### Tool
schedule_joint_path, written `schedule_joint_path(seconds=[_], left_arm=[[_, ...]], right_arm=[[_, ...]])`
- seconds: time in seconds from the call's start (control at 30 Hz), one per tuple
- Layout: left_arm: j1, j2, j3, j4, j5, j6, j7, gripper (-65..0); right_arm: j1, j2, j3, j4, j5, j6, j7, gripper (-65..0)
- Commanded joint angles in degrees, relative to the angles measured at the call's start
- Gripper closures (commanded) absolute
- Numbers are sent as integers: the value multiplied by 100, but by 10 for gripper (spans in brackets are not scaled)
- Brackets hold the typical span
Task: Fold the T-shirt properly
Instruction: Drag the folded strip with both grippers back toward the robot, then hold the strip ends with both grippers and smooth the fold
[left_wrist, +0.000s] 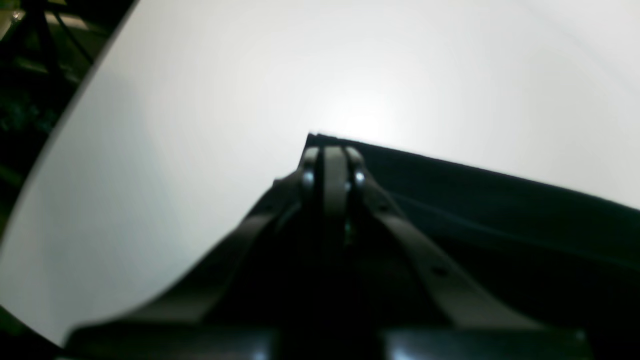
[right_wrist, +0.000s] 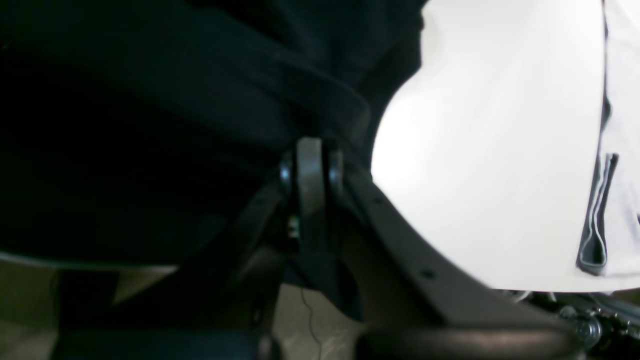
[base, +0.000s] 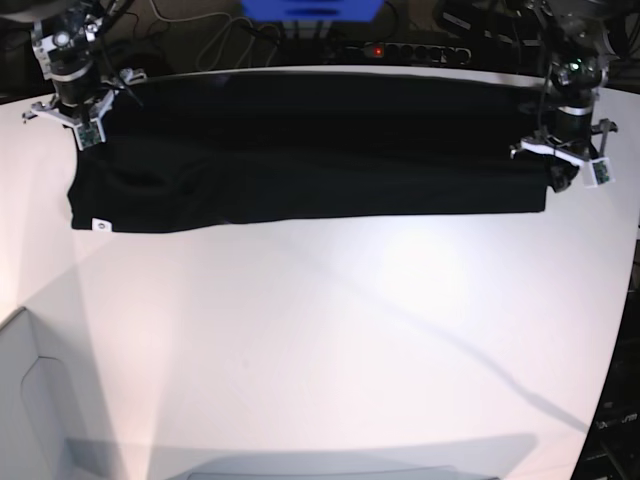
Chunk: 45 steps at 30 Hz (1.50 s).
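Your left gripper (base: 560, 180) reached down at the far right of the white table (base: 320, 340), clamped on the corner of the black T-shirt (base: 300, 160). Farther back on the left, your right gripper (base: 92, 135) was clenched on the shirt's other end. The T-shirt lay folded in a long band across the table's far side, between both arms.

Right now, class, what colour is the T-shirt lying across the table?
Plain black; the T-shirt shows best in the base view, against the white table.
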Motion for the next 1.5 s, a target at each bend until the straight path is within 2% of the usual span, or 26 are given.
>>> schedule_joint_path(seconds=[0.0,0.2,0.53,0.6,0.77,0.87,1.03,1.1,1.27,1.47], left_arm=[[1,-67,-28,5,12,29,-127,0],[-149,-67,-19,-171,4,29,-127,0],[-184,-181,-10,-171,4,21,-101,0],[-166,-181,-10,-171,4,21,-101,0],[-122,-181,-10,-171,4,21,-92,0],[-114,-155,-10,-171,4,21,-92,0],[9,-155,139,-171,12,21,-92,0],[71,-137,148,-171,4,21,-101,0],[97,-128,148,-171,4,21,-92,0],[97,-128,139,-171,4,21,-92,0]], right_arm=[[-81,50,46,105,3,17,48,0],[-204,32,37,43,11,17,4,0],[-213,23,-359,17,-24,17,-4,-10],[-187,23,-350,17,-24,17,-13,-63],[-152,41,-288,34,-6,17,-4,-261],[-2,14,-77,61,3,17,4,-311],[692,-205,433,17,3,17,-22,-314],[930,-214,415,-45,-15,17,-189,-314],[1527,-179,424,-308,-15,17,-1015,-314],[1677,-109,265,-862,-15,17,-1130,-314]])
